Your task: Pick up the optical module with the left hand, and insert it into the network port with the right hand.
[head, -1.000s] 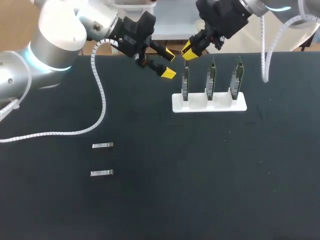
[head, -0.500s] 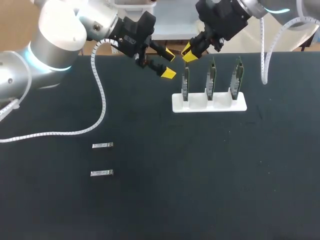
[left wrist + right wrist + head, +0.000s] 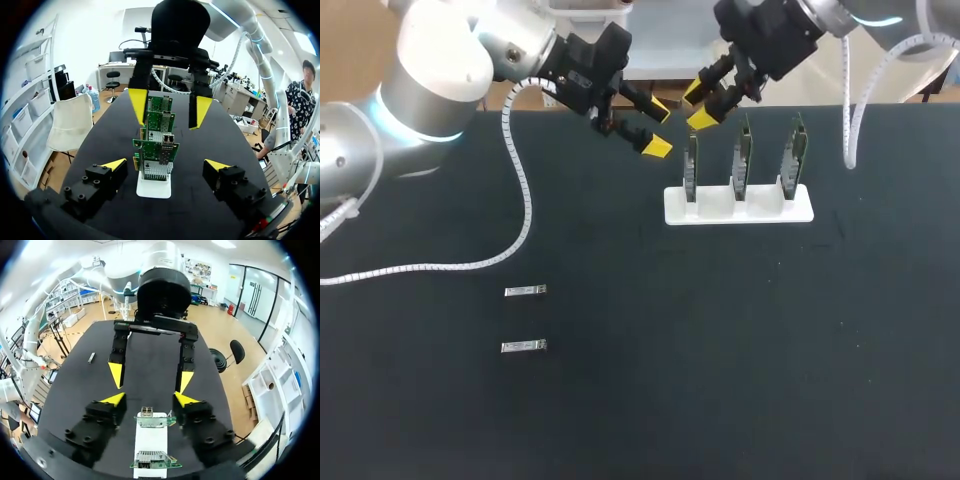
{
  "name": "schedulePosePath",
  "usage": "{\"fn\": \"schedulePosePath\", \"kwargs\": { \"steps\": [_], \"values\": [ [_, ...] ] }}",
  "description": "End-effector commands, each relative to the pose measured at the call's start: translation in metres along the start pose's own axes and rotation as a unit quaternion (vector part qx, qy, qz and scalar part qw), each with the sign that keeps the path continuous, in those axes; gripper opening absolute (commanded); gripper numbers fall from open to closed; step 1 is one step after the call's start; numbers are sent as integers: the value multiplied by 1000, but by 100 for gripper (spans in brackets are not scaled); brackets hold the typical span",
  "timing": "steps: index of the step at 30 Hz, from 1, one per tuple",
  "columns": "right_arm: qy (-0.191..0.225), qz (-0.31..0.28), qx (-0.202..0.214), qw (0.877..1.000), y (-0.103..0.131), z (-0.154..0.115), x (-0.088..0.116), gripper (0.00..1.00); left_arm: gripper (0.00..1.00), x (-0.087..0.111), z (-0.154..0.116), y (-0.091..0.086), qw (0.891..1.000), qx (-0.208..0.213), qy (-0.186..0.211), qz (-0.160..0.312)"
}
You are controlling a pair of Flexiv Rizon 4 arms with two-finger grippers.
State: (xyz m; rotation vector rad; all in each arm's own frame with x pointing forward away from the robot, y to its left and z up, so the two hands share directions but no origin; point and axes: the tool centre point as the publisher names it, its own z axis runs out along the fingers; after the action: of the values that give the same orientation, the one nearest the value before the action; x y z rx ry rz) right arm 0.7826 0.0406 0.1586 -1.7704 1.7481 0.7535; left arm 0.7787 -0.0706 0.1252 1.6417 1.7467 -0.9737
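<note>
Inspector: Movement was recorded at the right gripper [image 3: 699, 105] only. A second earlier its yellow tips had been closed on a module above the white rack [image 3: 738, 208]. Now they were parted, and nothing was held between them.

Operator: Was anything altered at the left gripper [image 3: 658, 128]?

Inspector: Nothing was. It was kept in the same place near the far edge of the table [image 3: 720, 380], just beside the rack, with its fingers spread and empty. In its wrist view the three cards [image 3: 743, 160] were lined up ahead of it, and a port [image 3: 168, 138] was seen on the nearest card's edge.

Operator: And where were the modules left?

Inspector: The first module [image 3: 525, 291] and the second module [image 3: 524, 346] were left lying flat on the table, one just nearer the robot than the other. Both were well apart from the grippers and untouched.

Operator: What was to be made of that?

Inspector: One pickup was judged already done. The parting of the right fingers was taken as the release of an inserted module, but nothing more could be inserted until another had been fetched by the left gripper. A long reach back across the table would be called for. So thin and low a piece was expected to need a careful pinch across its narrow sides.
</note>
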Motion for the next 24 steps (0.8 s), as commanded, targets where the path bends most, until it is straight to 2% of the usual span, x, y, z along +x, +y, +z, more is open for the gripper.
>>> {"fn": "schedulePosePath", "kwargs": {
  "steps": [1, 8, 19, 20, 24],
  "values": [
    [-13, 4, 1, 1000, -1, -7, 0, 100, 100, -1, 0, 2, 1000, 2, 2, 0],
    [-67, 46, -13, 997, -4, -29, 6, 100, 100, -1, 0, 2, 1000, 2, 2, 0],
    [-82, 71, -16, 994, 1, -43, 22, 100, 100, -1, 0, 2, 1000, 2, 2, 0],
    [-84, 70, -15, 994, 2, -43, 23, 0, 100, -1, 0, 2, 1000, 2, 2, 0],
    [-82, 65, -16, 994, 3, -43, 22, 0, 100, -1, 0, 2, 1000, 2, 2, 0]
  ]
}}
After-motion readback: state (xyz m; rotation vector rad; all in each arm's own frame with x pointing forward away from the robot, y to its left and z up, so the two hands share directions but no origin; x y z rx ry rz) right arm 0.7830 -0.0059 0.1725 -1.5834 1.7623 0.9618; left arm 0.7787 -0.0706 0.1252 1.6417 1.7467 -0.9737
